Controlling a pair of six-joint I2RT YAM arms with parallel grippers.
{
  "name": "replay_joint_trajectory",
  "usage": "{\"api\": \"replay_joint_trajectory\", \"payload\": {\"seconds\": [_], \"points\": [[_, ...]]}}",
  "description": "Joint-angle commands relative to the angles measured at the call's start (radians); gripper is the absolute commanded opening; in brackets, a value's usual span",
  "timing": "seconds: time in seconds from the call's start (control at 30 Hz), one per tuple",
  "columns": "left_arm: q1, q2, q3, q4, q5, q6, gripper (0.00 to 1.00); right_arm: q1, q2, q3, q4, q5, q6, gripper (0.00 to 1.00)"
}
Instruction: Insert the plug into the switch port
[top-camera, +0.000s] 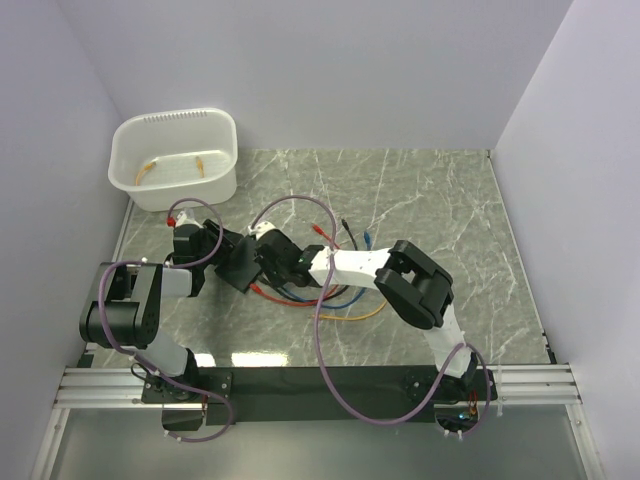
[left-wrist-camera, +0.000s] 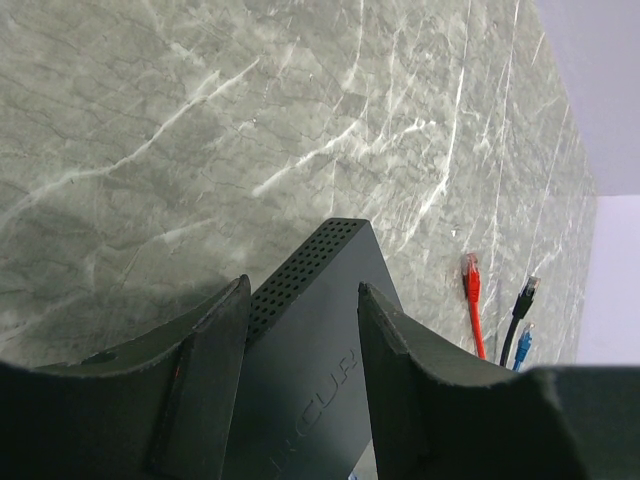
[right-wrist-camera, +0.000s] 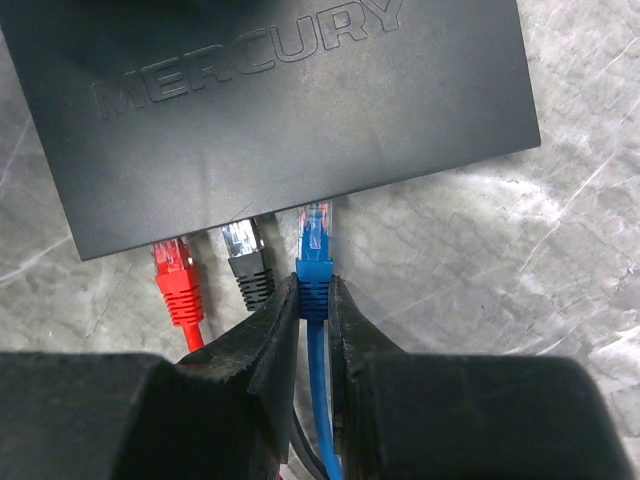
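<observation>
The switch (right-wrist-camera: 280, 100) is a flat matte-black box marked MERCURY; it also shows in the top view (top-camera: 240, 268). My left gripper (left-wrist-camera: 303, 285) is part open at the switch (left-wrist-camera: 310, 340), one finger on each side of it. My right gripper (right-wrist-camera: 313, 285) is shut on the boot of a blue plug (right-wrist-camera: 316, 240). The plug's clear tip reaches the switch's socket edge; how deep it sits is hidden. A red plug (right-wrist-camera: 175, 272) and a black plug (right-wrist-camera: 245, 258) sit in sockets to its left. In the top view both grippers meet at the switch, the right gripper (top-camera: 272, 262) beside the left gripper (top-camera: 215, 248).
A white tub (top-camera: 175, 160) stands at the back left. Loose red (left-wrist-camera: 470, 285), black (left-wrist-camera: 530, 290) and blue (left-wrist-camera: 525, 338) plug ends lie on the marble table right of the switch. Red, blue and orange cables (top-camera: 340, 305) loop under my right arm.
</observation>
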Motion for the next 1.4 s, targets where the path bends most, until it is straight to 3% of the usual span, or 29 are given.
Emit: {"api": "replay_joint_trajectory", "payload": {"seconds": [0.0,0.97,1.37], "points": [[-0.003,0.010,0.015,0.002,0.047,0.004,0.53,0.014,0.024,0.072,0.042,0.038,-0.005,0.00],[-0.005,0.012,0.016,0.002,0.052,0.009,0.53,0.011,0.079,0.140,-0.030,0.206,-0.044,0.00],[-0.005,0.024,0.018,0.011,0.061,0.015,0.53,0.016,0.070,0.136,0.005,0.162,-0.085,0.00]]}}
